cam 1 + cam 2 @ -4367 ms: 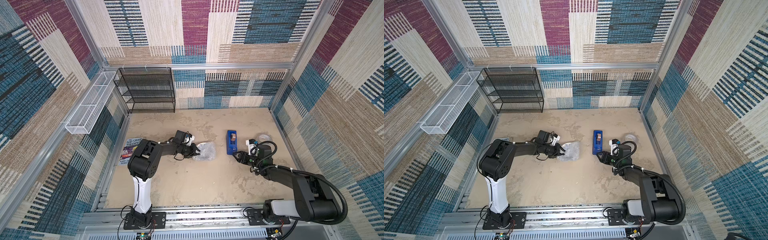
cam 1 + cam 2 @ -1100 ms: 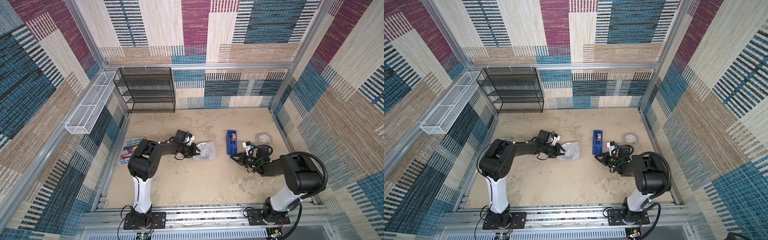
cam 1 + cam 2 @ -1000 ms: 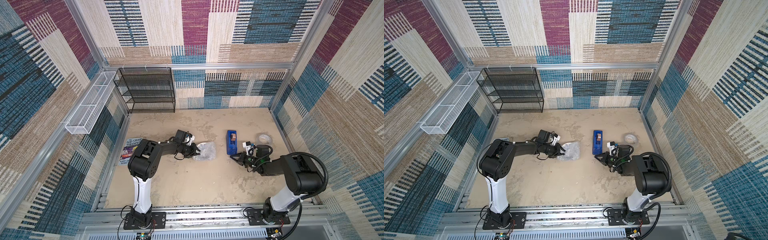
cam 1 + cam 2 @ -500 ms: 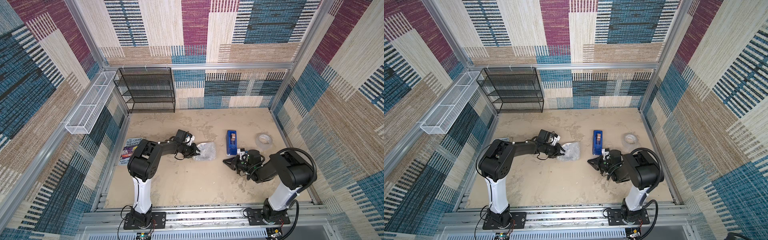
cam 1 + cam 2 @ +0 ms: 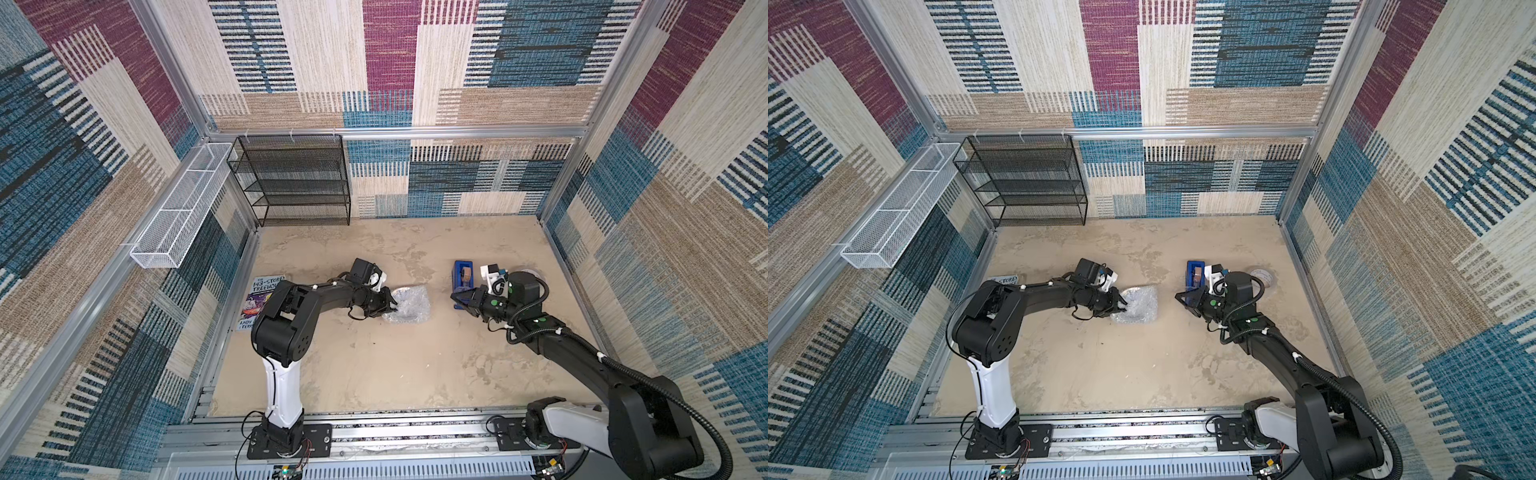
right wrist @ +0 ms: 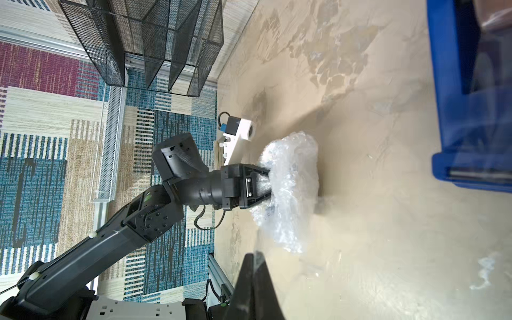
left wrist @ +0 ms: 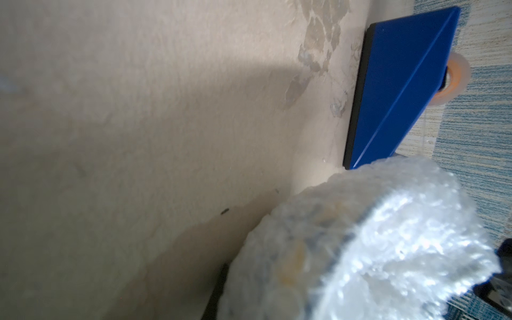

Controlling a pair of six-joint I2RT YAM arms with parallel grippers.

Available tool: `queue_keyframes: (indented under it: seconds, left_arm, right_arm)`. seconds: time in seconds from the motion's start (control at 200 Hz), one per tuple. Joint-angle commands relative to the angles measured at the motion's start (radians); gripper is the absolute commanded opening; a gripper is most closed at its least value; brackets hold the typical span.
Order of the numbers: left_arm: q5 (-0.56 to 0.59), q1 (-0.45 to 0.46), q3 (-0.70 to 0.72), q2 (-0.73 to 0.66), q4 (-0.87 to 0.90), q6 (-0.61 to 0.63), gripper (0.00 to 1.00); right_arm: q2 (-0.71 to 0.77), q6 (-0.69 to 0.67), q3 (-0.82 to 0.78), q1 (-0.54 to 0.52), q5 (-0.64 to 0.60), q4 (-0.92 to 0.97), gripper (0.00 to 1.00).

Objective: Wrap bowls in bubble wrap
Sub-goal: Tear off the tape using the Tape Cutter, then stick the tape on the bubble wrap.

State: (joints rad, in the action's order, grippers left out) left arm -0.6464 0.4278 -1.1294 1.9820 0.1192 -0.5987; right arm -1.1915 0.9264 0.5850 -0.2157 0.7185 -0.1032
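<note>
Only the left wrist view sees through the plastic: faint yellow dabs of the bowl (image 7: 296, 255) show under the bubble wrap (image 7: 388, 235), with the blue tape dispenser (image 7: 401, 83) beyond it. Both top views give just a crumpled, shiny bundle (image 5: 409, 305) (image 5: 1140, 303) mid-table (image 5: 395, 374), left of the dispenser (image 5: 462, 276).

The right wrist view shows the grasp best. The left gripper (image 6: 270, 182) is clamped on the bundle's left edge, its fingers sunk into the folds, so the wrapped bowl sits just right of the fingertips. Whether the bundle rests fully on the table cannot be told.

The right gripper (image 5: 455, 296), jaws pressed together, hovers by the dispenser's near end, well apart from the bundle. Whether it pinches anything cannot be told.

Only the top views show the whitish tape roll (image 5: 1262, 276) at the right and a book (image 5: 262, 299) at the left edge.
</note>
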Motion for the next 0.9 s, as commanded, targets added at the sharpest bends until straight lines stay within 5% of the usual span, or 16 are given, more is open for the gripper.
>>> queue_keyframes:
  seconds: [0.0,0.496,0.896]
  left_arm:
    - [0.059,0.0,-0.009,0.0,0.077,0.032,0.0]
    - [0.141,0.009,-0.038,-0.025,0.141,0.056,0.0]
    - [0.145,0.009,-0.036,-0.032,0.149,0.06,0.0]
  right_arm:
    - [-0.035,-0.006,0.059,-0.002,0.063,0.032,0.0]
    - [-0.472,0.023,0.512,-0.12,0.23,0.009,0.0]
    - [-0.66,0.008,0.59,-0.227,0.365,0.08,0.0]
